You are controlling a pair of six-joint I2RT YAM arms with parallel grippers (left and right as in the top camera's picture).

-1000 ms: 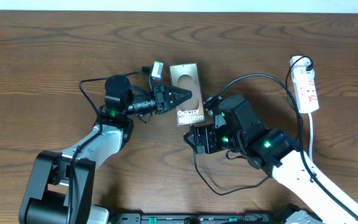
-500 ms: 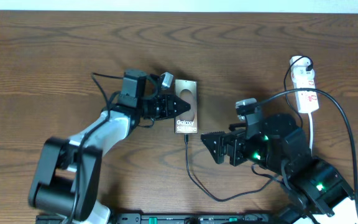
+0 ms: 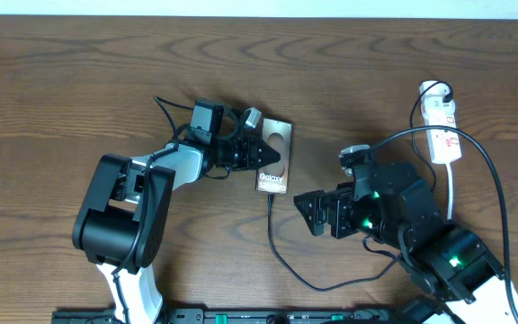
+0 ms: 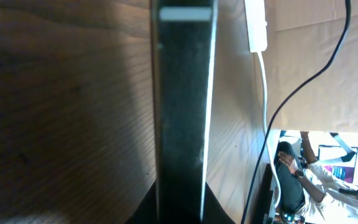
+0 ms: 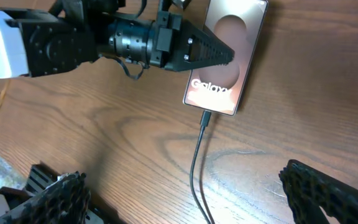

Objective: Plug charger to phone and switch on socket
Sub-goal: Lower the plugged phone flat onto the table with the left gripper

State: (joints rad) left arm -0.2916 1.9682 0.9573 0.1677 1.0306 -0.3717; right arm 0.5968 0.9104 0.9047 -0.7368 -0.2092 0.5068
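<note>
The phone (image 3: 277, 164) lies at the table's middle, pale with "Galaxy" lettering and a darker oval. My left gripper (image 3: 261, 154) is shut on its left edge; in the left wrist view the phone (image 4: 182, 106) shows edge-on between the jaws. The charger (image 3: 272, 241), a thin black cable, has its tip in the phone's bottom end and runs down and to the right under my right arm. My right gripper (image 3: 307, 214) is open and empty, right of the cable. In the right wrist view I see the phone (image 5: 232, 74), the cable (image 5: 196, 163) and my open right gripper (image 5: 185, 199). The white socket (image 3: 445, 130) lies far right.
A black plug (image 3: 438, 91) sits in the socket's far end. The socket's white cord (image 3: 451, 193) runs toward the front edge. A thicker black arm cable (image 3: 497, 193) arcs over the right side. The socket also shows in the left wrist view (image 4: 255, 25).
My right gripper has let go at the phone's bottom end and drawn back to the right, leaving the cable plugged in. My left gripper and the phone have shifted slightly toward the front.
</note>
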